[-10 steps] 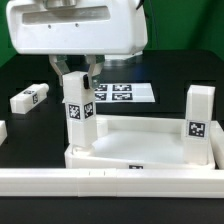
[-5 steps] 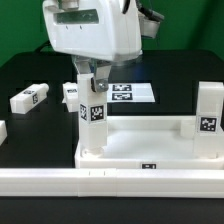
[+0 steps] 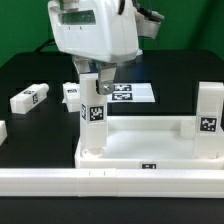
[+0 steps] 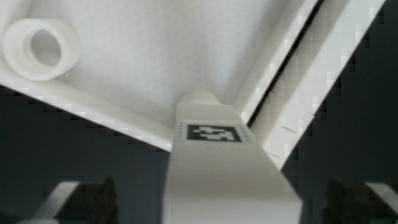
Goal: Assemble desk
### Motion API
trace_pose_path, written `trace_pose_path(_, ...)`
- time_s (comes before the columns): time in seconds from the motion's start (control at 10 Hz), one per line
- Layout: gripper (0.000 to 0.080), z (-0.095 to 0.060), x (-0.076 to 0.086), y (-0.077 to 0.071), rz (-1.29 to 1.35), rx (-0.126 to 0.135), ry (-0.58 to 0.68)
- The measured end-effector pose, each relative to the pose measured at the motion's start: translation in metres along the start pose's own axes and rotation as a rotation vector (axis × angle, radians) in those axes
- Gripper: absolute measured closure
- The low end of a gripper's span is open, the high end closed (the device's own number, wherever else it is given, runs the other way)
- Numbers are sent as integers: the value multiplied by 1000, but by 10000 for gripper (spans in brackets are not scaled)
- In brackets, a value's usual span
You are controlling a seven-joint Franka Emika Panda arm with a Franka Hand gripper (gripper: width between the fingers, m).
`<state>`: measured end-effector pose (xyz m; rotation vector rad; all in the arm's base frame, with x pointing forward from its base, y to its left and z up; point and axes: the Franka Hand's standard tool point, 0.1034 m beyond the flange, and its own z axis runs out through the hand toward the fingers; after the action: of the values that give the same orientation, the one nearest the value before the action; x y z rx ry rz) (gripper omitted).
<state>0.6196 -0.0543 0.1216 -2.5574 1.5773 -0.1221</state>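
The white tray-like tabletop (image 3: 150, 148) lies on the black table against the front rail. One white leg (image 3: 93, 118) stands upright in its corner at the exterior view's left, and a second leg (image 3: 208, 118) stands in the right corner. My gripper (image 3: 94, 84) hangs straight above the left leg, fingers on either side of its top. In the wrist view the leg (image 4: 222, 150) runs between my two fingers (image 4: 80, 200) with a dark gap on each side, so the gripper (image 4: 219, 205) is open. A round empty socket (image 4: 39, 48) shows in the tabletop (image 4: 169, 60).
Two loose tagged legs (image 3: 30, 98) (image 3: 68, 92) lie on the table at the exterior view's left, and part of another piece (image 3: 2, 130) shows at the left edge. The marker board (image 3: 128, 93) lies behind the tabletop. A long low white rail (image 3: 100, 182) runs along the front.
Since one second ago my gripper has turned about its vertical axis and shifted to the exterior view's right. The left leg and the tabletop shifted right too. My gripper has moved and the left leg has turned slightly in the last half second.
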Motion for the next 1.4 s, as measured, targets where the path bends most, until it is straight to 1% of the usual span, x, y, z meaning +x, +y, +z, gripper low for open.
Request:
trace_pose_path(0.1,172,1,0,0,-55,-2,0)
trace_pose_path(0.2,172,1,0,0,-148,-1,1)
trace_pose_path(0.3,153,1,0,0,-234,-1,1)
trace_pose_path(0.7,151,1,1,1,-530,-2,2)
trace_pose_path(0.8,151,2,0,0,-661,-27,16)
trace_pose_path(0.9,151,1,-1,-2,-785,-45,30)
trace_pose_path(1.1,151,1,-1,-3,-956,-51,37)
trace_pose_path(1.2,151,1,0,-3,-1075,-61,38)
trace_pose_path(1.4,151,2,1,-2,-1248,-69,35)
